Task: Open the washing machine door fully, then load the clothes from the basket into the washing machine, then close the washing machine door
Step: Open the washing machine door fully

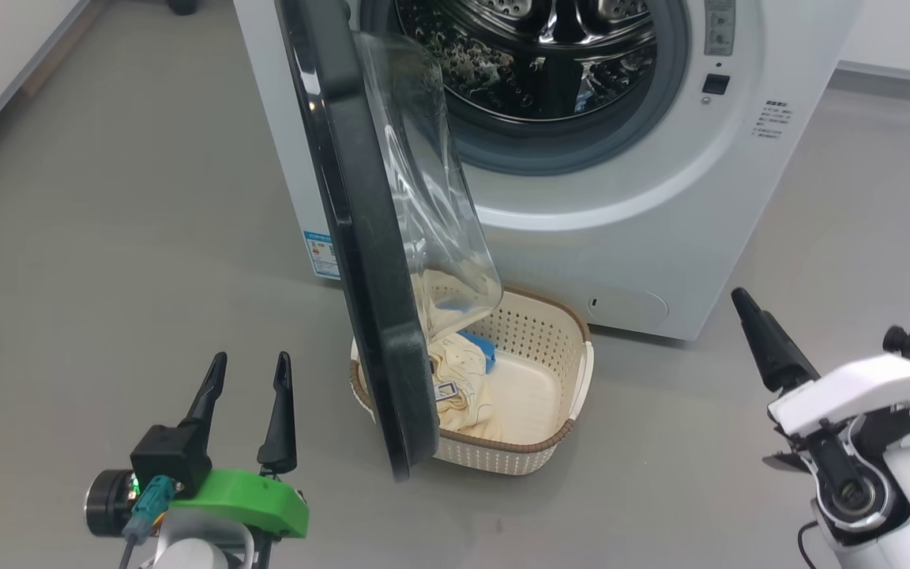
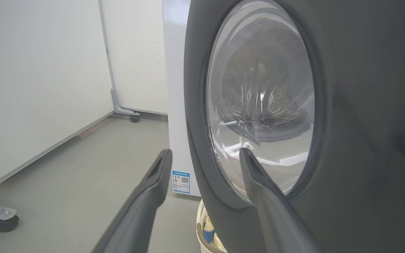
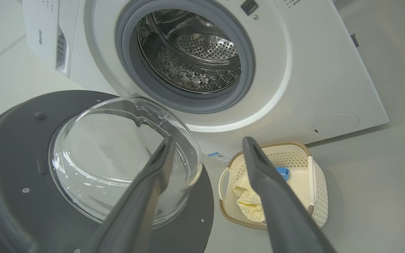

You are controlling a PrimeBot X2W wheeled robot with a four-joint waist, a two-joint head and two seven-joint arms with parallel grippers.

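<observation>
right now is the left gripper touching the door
Apart. The head view shows bare floor between the open left gripper and the door rim, so there is a plain gap.

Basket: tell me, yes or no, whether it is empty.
No, pale cream clothes and a blue piece lie inside the basket.

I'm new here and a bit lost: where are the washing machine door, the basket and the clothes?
washing machine door (image 1: pixel 364 276): head view, black outer rim.
basket (image 1: pixel 534 328): head view, perforated far wall.
clothes (image 1: pixel 463 379): head view, cream garment's middle.
</observation>
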